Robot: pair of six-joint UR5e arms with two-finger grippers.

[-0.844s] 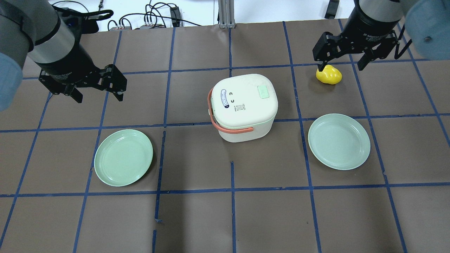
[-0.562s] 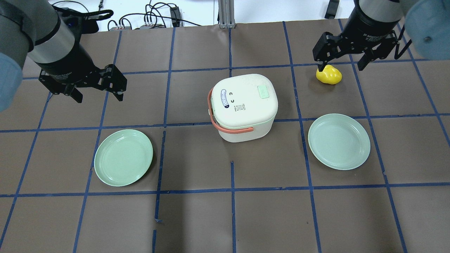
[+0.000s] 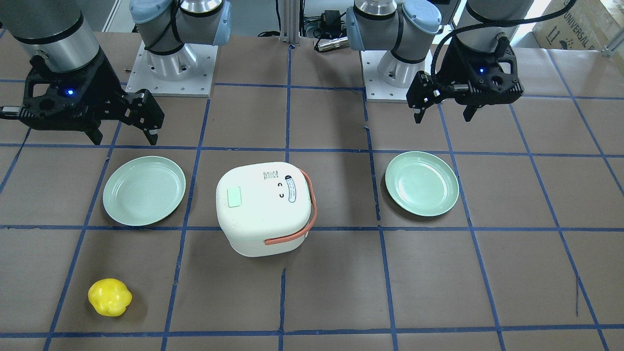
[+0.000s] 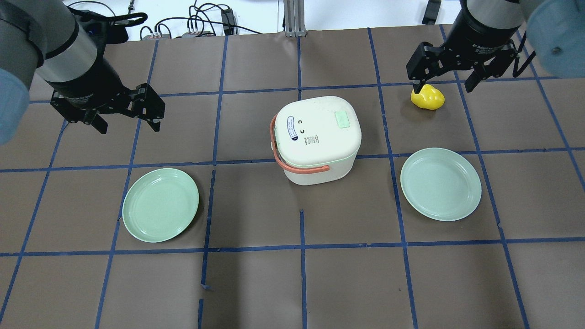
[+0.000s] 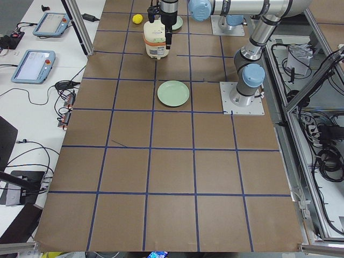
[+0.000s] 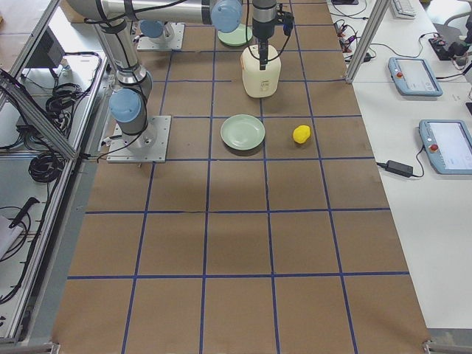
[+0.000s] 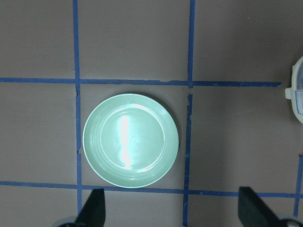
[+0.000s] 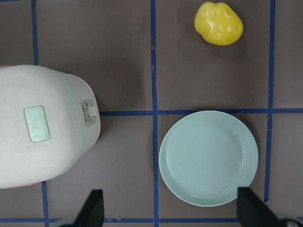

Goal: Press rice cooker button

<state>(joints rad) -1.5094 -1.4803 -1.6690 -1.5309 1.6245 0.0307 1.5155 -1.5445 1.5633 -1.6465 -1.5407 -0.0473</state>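
The white rice cooker (image 4: 317, 137) with an orange handle stands at the table's middle, with a pale green button (image 4: 342, 119) on its lid. It also shows in the front view (image 3: 263, 207) with the button (image 3: 234, 198), and in the right wrist view (image 8: 40, 137), where a small latch (image 8: 90, 113) sits on its side. My left gripper (image 4: 129, 125) is open and empty, well left of the cooker and high above the table. My right gripper (image 4: 443, 87) is open and empty, to the far right of the cooker, above a green plate.
A green plate (image 4: 160, 204) lies left-front of the cooker, below my left gripper (image 7: 171, 213). A second green plate (image 4: 440, 183) lies right of the cooker, also in the right wrist view (image 8: 208, 158). Cables lie beyond the far table edge.
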